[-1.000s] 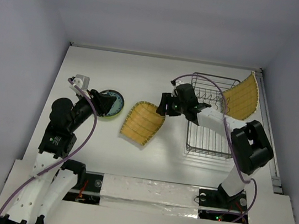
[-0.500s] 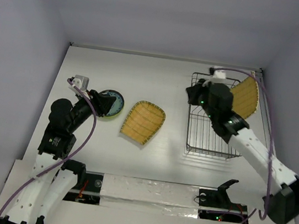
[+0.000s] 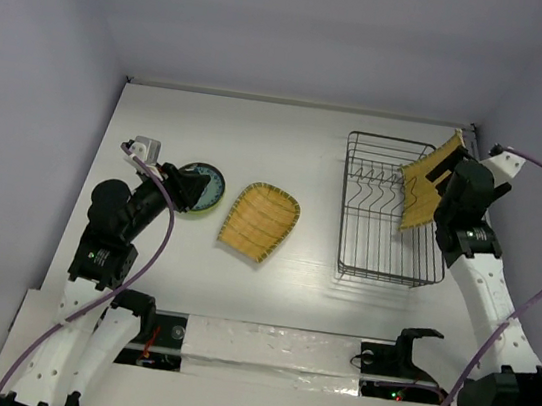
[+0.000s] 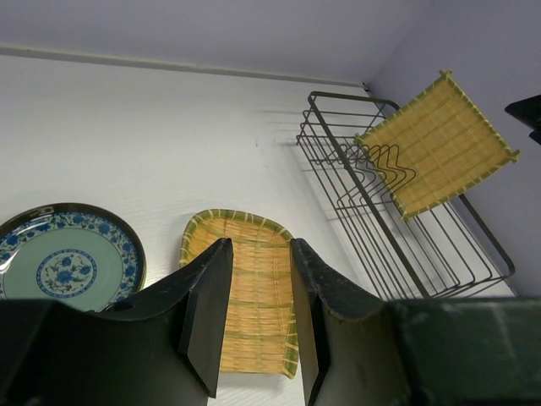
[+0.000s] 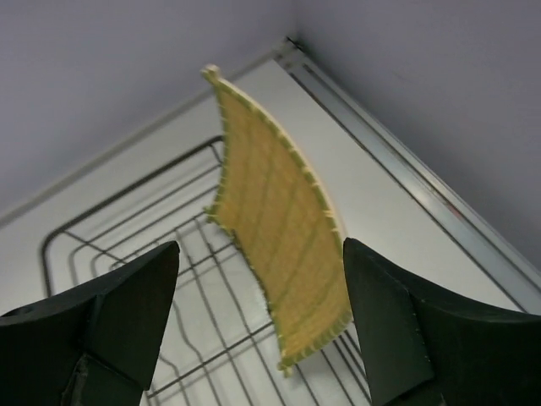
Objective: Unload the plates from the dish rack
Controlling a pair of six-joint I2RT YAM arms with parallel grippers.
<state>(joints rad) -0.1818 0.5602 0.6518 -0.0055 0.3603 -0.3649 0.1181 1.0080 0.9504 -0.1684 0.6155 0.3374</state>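
The dark wire dish rack [image 3: 383, 264] stands at the right. A square tan bamboo plate [image 3: 420, 189] leans on edge in its far right corner. My right gripper [image 3: 443, 177] is open just right of it; in the right wrist view the plate [image 5: 279, 228] stands between and beyond the spread fingers of the gripper [image 5: 260, 249], above the rack [image 5: 127, 233]. A rounded bamboo plate [image 3: 260, 222] lies flat on the table's middle. A teal plate with a blue flower pattern [image 3: 205, 186] lies at the left. My left gripper [image 3: 190, 190] hovers over it, open and empty.
The left wrist view shows the gripper [image 4: 258, 245], the teal plate [image 4: 59, 262], the rounded plate [image 4: 254, 224], the rack [image 4: 338, 161] and the square plate [image 4: 435, 144]. A raised rail [image 3: 492, 244] runs along the table's right edge behind the rack.
My right arm left the rounded bamboo plate at the table's middle and swung right across the rack to the square plate. The rounded plate stays flat. The left arm has not moved.
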